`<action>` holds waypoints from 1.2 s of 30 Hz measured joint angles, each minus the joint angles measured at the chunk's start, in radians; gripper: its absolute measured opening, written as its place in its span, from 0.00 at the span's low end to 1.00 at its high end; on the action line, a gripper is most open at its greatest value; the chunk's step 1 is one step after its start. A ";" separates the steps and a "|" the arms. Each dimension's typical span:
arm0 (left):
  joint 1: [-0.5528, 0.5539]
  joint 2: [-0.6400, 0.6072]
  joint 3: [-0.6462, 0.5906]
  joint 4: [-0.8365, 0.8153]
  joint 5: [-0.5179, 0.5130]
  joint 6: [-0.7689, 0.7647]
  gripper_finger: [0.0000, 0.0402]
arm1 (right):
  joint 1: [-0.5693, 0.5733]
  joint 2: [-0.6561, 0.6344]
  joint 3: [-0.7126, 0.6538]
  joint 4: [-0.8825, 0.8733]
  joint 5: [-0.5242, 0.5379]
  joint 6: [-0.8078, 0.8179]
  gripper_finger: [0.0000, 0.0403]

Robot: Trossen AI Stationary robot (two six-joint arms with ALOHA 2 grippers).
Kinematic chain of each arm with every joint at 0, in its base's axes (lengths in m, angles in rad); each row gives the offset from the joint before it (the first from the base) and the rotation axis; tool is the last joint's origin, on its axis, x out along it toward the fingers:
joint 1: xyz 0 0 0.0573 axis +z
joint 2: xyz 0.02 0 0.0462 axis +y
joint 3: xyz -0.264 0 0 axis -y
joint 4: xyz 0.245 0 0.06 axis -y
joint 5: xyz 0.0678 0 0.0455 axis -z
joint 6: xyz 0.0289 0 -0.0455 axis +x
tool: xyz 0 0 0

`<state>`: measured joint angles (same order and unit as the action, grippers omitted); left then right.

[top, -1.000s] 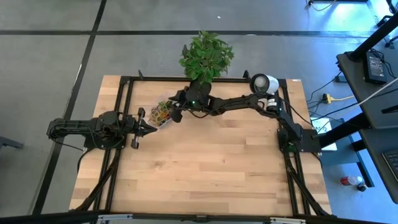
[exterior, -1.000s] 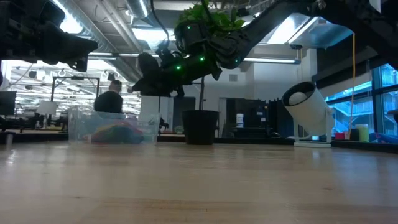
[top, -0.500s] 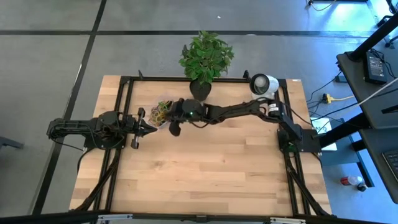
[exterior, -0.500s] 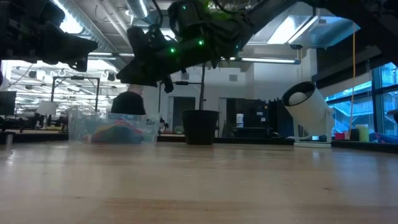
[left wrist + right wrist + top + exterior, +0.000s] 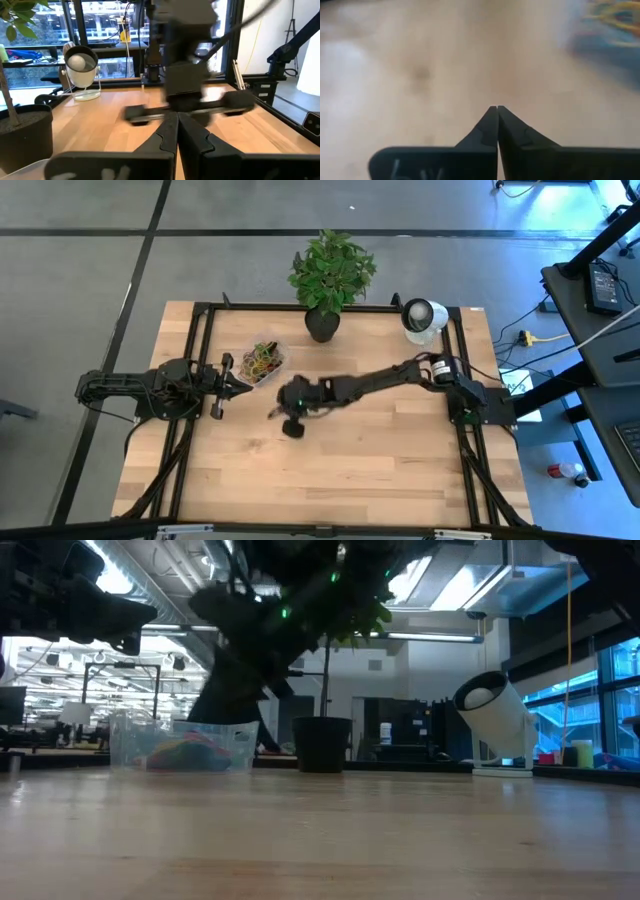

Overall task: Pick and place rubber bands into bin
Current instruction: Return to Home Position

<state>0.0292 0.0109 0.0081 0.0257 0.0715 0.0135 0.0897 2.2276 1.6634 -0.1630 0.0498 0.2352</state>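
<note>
The clear bin [image 5: 270,366] stands at the table's far left, and the coloured rubber bands [image 5: 262,360] lie heaped inside it [image 5: 185,752]. My right gripper [image 5: 274,414] hangs above bare wood, nearer than the bin. It slants down and is shut with nothing between its fingers [image 5: 497,108]. The bin and bands show blurred beyond it [image 5: 615,20]. My left gripper [image 5: 248,382] is shut and level just left of the bin [image 5: 177,116].
A black pot with a green plant [image 5: 322,325] stands at the far edge. A white round camera-like object [image 5: 424,315] sits at the far right. Black frame rails [image 5: 200,330] run along the table's sides. Bare wood [image 5: 340,470] covers the near half.
My right gripper has swung away from above the bin toward the table's near edge and now hangs over bare wood. The bin and its bands have stayed in place.
</note>
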 joint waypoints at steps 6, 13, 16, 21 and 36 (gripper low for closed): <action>0.000 0.000 0.000 0.000 0.000 0.000 0.01 | 0.056 -0.065 -0.001 -0.043 0.013 -0.040 0.00; 0.000 0.000 0.000 0.000 0.000 0.000 0.01 | 0.070 -0.170 -0.001 -0.214 0.035 -0.143 0.00; 0.000 0.000 0.000 0.000 0.000 0.000 0.01 | 0.071 -0.215 0.000 -0.303 0.035 -0.179 0.01; 0.000 0.000 0.000 0.000 0.000 0.000 0.01 | 0.071 -0.306 -0.096 -0.339 0.036 -0.214 0.00; 0.000 0.000 0.000 0.000 0.000 0.000 0.01 | 0.071 -1.109 -1.079 0.069 0.035 -0.056 0.01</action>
<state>0.0292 0.0113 0.0082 0.0257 0.0715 0.0135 0.1604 1.1189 0.5842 -0.0938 0.0852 0.1795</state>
